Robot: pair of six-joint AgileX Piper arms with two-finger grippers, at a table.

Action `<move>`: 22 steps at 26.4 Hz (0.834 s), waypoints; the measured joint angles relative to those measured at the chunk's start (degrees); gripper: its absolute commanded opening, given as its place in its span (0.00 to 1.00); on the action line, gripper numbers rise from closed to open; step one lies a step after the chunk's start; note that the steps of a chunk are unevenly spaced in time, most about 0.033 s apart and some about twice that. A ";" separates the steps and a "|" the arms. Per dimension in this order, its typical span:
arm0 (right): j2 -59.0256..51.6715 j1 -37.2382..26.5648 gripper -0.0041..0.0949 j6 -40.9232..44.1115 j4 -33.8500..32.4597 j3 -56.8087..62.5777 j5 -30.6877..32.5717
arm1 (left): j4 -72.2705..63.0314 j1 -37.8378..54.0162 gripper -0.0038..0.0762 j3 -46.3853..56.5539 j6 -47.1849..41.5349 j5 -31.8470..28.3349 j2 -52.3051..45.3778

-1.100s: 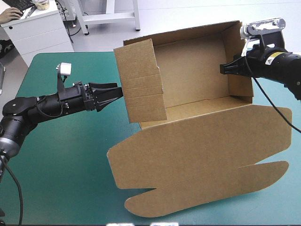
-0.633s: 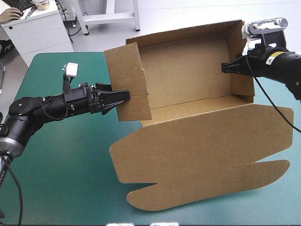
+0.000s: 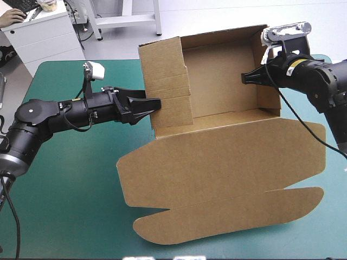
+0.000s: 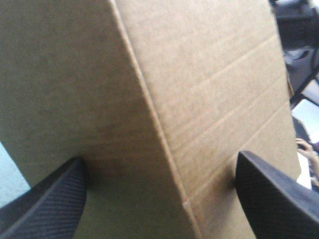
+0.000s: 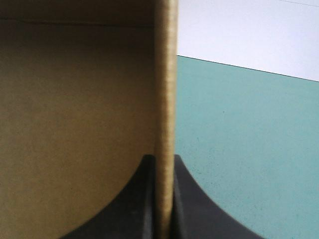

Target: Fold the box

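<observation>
The box (image 3: pixel 217 162) now sits further left; our left gripper (image 3: pixel 156 102) spread wide vs its wall, right gripper (image 3: pixel 245 77) pinches opp. wall. Looks stiff, light: we grab edges.

A robotics lab: the black left arm (image 3: pixel 54 116) and right arm (image 3: pixel 320 81) reach over a work table with a teal-green cover (image 3: pixel 70 195). Beyond it are a pale floor (image 3: pixel 217 16), a white drawer cabinet (image 3: pixel 43 38) and a white metal frame's legs (image 3: pixel 127 20).
</observation>
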 measured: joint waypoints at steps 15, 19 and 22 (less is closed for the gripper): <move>2.99 0.68 0.04 3.13 0.10 0.10 -2.41 | 47.73 -14.08 0.75 -12.00 -45.36 -14.65 2.41; 3.11 0.69 0.04 3.20 1.10 0.17 -3.58 | 57.91 -17.87 0.74 -14.87 -53.31 -14.60 4.34; 3.11 0.69 0.04 3.25 1.55 0.17 -3.81 | 64.41 -19.98 0.71 -16.41 -58.66 -14.35 5.53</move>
